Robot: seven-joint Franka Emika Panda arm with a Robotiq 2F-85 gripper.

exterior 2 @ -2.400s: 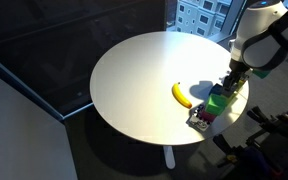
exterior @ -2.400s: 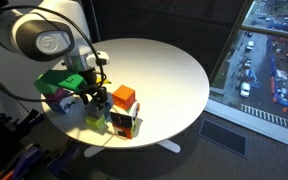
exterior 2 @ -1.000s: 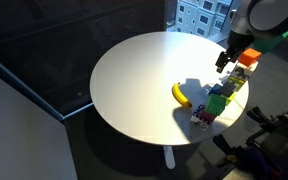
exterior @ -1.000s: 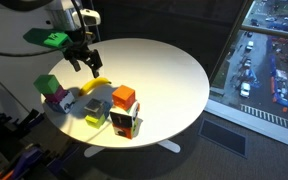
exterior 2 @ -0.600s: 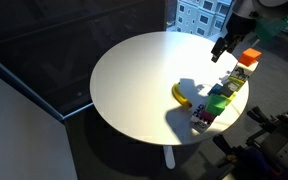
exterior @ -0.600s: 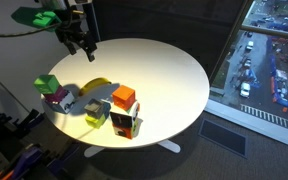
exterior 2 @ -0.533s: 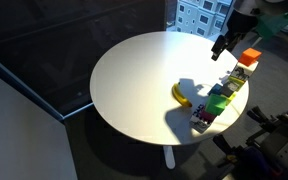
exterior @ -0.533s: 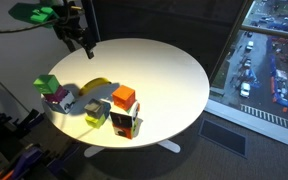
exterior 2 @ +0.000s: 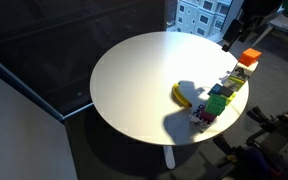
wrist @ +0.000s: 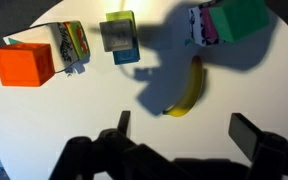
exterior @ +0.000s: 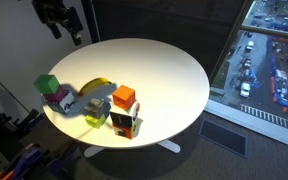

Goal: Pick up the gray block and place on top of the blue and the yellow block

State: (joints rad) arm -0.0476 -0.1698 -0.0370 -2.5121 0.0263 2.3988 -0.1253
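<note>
Wrist view puts the black Robotiq gripper (wrist: 184,126) high above the round white table (wrist: 94,110), its fingers spread wide and holding nothing. Beyond it lies the yellow banana (wrist: 189,88), then the small gray block (wrist: 116,33) (sitting on the blue block (wrist: 126,56)), just beside a striped box (wrist: 72,42).

Gray block (wrist: 117,35) resting flat atop blue and yellow block (wrist: 127,57), both upright
</note>
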